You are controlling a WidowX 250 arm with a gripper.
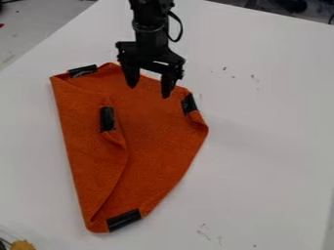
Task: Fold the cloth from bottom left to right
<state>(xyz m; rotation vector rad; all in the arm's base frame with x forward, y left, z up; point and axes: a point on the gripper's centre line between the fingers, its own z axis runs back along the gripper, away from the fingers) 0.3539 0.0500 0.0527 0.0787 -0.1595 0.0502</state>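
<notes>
The cloth [159, 132] is matt and nubbly (almost like towelling). Its strips [124, 220] look slick and faintly glossy. The table [261, 127] looks smooth.

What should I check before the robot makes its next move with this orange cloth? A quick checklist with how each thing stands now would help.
1. Gripper open and ready: ok, its two fingers stand apart.
2. Whole cloth resting on the table: ok, no part hangs over an edge.
3. Left flap lying smooth: not ok, its edge curls just below the middle black strip.
4. Flap reaching the cloth's right edge: not ok, it ends short of it.
5. Black strip at the bottom uncovered: ok, in plain sight.
6. Fingertips clear of the cloth: cannot tell, they are over its upper part, but their height is unclear.
</notes>
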